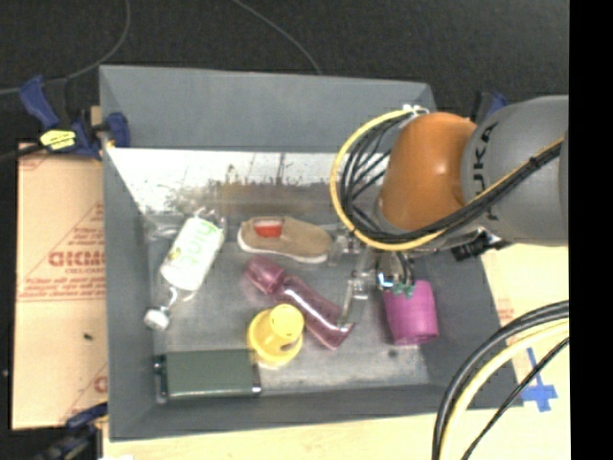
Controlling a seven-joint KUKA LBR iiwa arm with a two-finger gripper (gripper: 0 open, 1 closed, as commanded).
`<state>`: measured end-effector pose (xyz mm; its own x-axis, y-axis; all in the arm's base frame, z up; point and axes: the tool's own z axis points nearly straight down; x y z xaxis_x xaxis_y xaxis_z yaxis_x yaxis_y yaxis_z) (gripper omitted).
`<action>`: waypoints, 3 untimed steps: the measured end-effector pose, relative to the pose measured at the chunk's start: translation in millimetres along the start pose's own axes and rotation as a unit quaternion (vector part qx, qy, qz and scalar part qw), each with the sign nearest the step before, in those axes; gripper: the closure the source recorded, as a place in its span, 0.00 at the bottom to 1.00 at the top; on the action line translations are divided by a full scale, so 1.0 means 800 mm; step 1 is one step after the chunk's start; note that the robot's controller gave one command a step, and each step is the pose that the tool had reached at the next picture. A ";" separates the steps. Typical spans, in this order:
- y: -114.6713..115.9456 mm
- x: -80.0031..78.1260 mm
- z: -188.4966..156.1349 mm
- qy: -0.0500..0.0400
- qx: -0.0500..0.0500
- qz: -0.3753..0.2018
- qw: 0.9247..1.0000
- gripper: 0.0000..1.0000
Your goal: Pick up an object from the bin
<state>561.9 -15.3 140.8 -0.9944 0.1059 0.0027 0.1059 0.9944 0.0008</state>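
Magenta curved tube [305, 302] lies beside the gripper [356, 293], its grip impossible to tell; likely approach, next needing firm closure.

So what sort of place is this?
Likely a robotics lab's bin-picking station: a KUKA arm with cabling reaches over a grey metal bin of unrelated loose items, such as a plastic bottle and a magenta cup.

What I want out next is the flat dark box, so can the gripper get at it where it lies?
Probably yes: the flat dark box lies uncovered. The yellow round toy near one end and the bin wall close alongside could crowd the gripper, now by the magenta cup.
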 end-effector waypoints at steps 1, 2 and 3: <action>-0.009 -0.029 -0.011 -0.007 0.000 0.052 0.999 0.00; 0.012 0.045 0.007 -0.001 0.000 0.093 0.996 0.00; 0.008 0.011 0.088 -0.008 0.001 0.061 0.998 0.00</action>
<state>553.6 -8.0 70.3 -0.9742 0.2252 -0.0132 0.2253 0.9743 0.0003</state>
